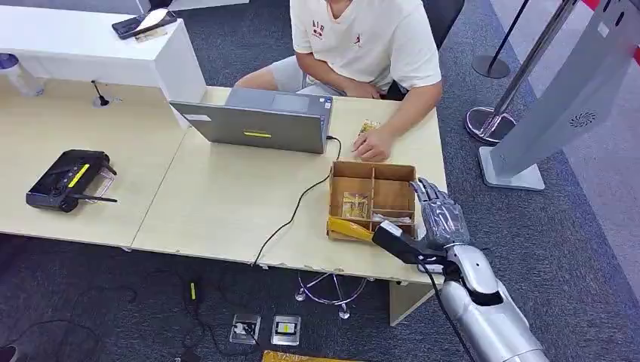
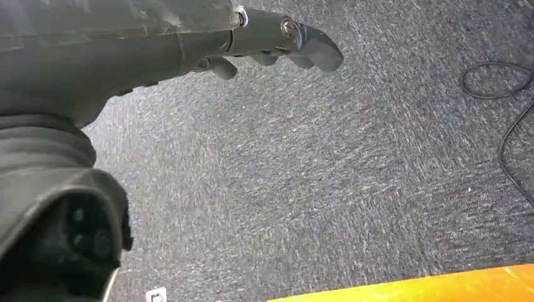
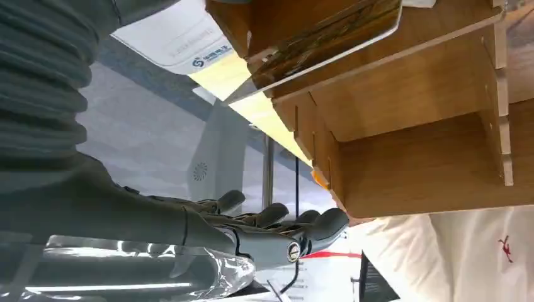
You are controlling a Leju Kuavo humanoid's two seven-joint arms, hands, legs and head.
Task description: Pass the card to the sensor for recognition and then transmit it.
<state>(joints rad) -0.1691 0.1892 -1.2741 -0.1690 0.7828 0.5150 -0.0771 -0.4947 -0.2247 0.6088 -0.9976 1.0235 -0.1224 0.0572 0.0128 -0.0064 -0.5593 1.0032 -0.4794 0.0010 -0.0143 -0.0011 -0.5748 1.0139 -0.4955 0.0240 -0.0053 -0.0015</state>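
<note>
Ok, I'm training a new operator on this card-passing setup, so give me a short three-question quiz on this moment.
1. True or false: the right hand already holds a card.
2. Where is the wooden tray on the table? A) beside the black controller B) near the table's right end, beside the right hand C) on the laptop
3. Fill in: the left hand hangs over grey ____.

Key:
1. False; its fingers are spread, holding nothing, beside the tray.
2. B; the laptop is further back and the black controller is far left.
3. Carpet.
</note>
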